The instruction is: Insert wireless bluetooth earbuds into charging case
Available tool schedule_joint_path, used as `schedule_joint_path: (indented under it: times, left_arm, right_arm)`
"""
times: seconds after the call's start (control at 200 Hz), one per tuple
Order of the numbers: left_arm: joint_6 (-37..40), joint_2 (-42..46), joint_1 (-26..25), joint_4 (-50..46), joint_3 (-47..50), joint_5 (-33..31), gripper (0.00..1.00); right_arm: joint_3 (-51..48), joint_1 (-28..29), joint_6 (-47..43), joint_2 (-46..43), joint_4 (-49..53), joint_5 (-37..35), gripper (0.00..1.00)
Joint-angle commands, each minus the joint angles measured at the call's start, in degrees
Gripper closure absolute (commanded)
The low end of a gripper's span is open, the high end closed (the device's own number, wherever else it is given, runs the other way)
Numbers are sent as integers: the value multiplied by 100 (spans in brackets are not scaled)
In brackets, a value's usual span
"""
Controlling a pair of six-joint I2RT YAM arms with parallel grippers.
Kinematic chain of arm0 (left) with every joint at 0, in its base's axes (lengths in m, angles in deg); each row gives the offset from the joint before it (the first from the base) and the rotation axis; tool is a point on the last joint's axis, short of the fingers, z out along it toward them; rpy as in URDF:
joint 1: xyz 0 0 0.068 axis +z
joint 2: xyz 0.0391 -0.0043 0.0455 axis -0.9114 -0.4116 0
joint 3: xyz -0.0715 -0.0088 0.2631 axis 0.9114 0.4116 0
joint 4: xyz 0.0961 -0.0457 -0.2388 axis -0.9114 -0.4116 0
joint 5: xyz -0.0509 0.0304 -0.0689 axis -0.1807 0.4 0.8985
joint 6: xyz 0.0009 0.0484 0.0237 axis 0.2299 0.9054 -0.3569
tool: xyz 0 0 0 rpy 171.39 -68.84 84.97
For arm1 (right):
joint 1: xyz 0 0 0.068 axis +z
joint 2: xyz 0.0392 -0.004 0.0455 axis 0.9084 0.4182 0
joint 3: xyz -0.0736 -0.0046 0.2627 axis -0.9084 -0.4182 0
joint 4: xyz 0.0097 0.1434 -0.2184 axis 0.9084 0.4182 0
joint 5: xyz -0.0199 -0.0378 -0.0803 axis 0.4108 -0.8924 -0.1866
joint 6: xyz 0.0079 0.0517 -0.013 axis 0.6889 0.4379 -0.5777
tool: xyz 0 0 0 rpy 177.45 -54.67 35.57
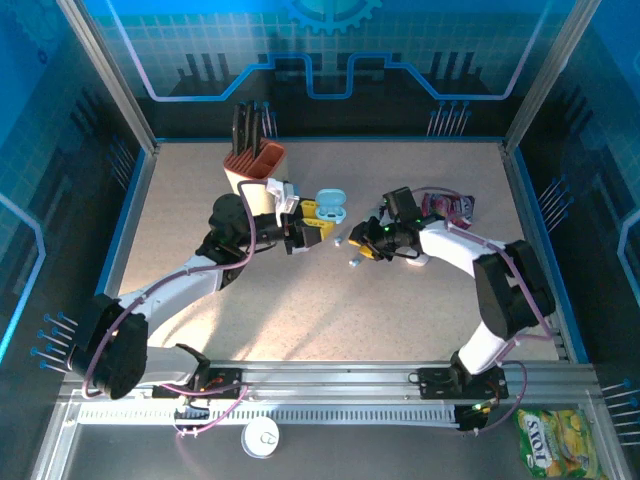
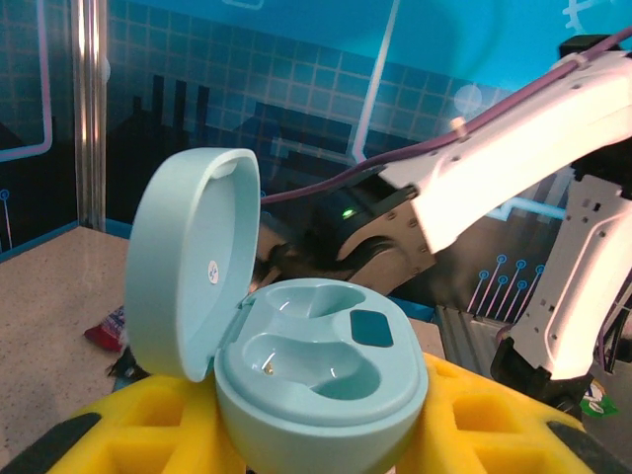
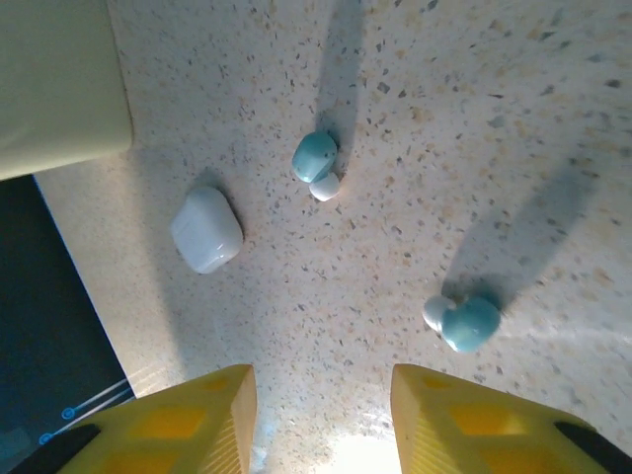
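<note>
An open teal charging case (image 2: 326, 365) is clamped in the left gripper (image 2: 316, 434), and its lid (image 2: 188, 267) is tipped up. Just right of the charging case, the right gripper (image 3: 321, 415) is held over the desk (image 3: 444, 118) with its fingers apart and nothing between them. One earbud (image 3: 316, 158) and a second earbud (image 3: 464, 321), both teal and white, are seen loose on the desk near the charging case, outside it. A white pebble (image 3: 205, 230) is seen there too.

The whole table (image 1: 330, 300) is seen from above; closely viewed are the charging case (image 2: 316, 385) between left jaws and the same table beneath right jaws.
</note>
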Motion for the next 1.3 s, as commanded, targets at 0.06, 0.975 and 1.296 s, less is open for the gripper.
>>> schedule_joint_path:
  times: [0.06, 0.975, 1.296]
  left_arm:
    - [86, -19, 27, 286, 2, 66, 65]
    - [258, 172, 27, -20, 77, 64, 64]
    - [376, 251, 27, -188, 128, 47, 64]
  right_arm:
    - [-449, -37, 523, -73, -96, -247, 62]
    - [-65, 88, 559, 1264, -356, 187, 72]
    - [197, 82, 152, 1073, 393, -39, 80]
